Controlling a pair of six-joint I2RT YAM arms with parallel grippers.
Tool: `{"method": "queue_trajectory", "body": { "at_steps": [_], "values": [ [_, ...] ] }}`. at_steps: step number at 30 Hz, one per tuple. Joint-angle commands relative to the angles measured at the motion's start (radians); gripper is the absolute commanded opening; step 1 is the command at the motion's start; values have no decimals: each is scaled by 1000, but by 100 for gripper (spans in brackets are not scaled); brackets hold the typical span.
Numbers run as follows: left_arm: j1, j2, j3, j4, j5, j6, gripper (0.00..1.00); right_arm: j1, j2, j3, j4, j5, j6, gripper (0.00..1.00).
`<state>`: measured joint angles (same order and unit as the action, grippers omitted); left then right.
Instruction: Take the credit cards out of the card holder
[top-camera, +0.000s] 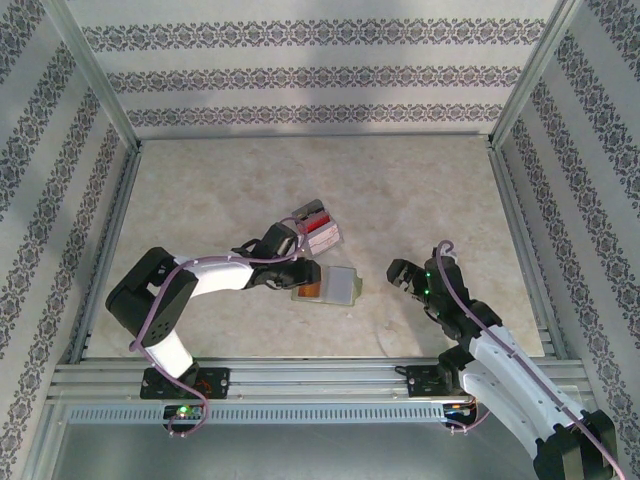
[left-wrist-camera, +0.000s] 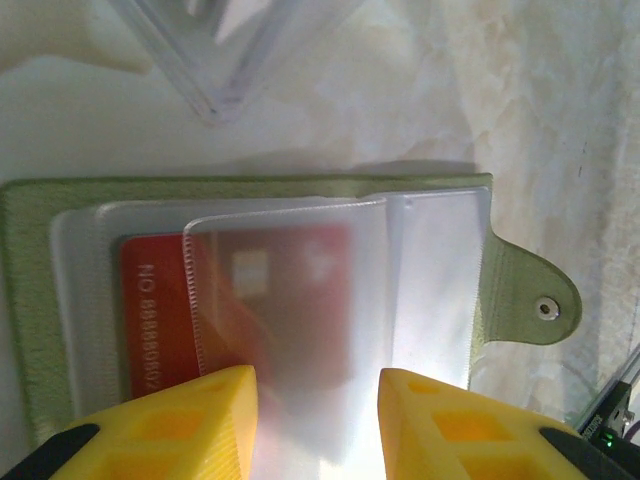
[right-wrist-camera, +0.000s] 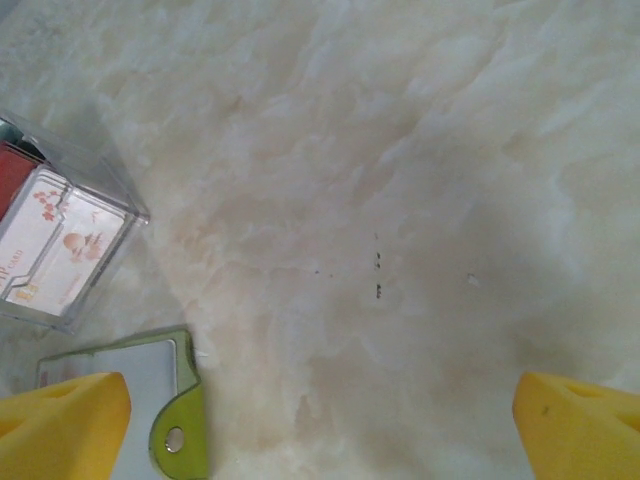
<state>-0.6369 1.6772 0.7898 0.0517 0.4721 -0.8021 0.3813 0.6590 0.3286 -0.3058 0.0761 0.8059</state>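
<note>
Room: we see bare table (top-camera: 400, 190) far and right of the card holder (top-camera: 340, 287); walls (top-camera: 300, 80) bound three sides.
Left pincer (left-wrist-camera: 315, 420): half-parted over the open card holder; we cannot tell its grip.
Right pincer (right-wrist-camera: 320, 430): released, right of it.

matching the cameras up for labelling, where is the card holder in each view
Top external: the card holder lies open near the middle of the table.
Left wrist: the card holder spreads across the lower middle, sleeves facing up.
Right wrist: the card holder sits in the bottom left corner, its green snap tab showing.
Shared landmark: the clear card box, just above the holder in each picture.
</note>
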Motion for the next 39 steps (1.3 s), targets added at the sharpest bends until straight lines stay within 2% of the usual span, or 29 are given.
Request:
{"method": "queue_trajectory", "body": {
  "at_steps": [1, 28, 39],
  "values": [
    [-26, 7, 22, 29, 26, -5, 38, -13, -7, -11, 8, -12, -8, 98],
    [-141, 130, 223, 125, 81, 8, 38, -21, 3, -19, 24, -23, -24, 98],
    [-172, 177, 318, 104, 101, 23, 38, -58, -96, -4, -50, 8, -51, 98]
  ]
}}
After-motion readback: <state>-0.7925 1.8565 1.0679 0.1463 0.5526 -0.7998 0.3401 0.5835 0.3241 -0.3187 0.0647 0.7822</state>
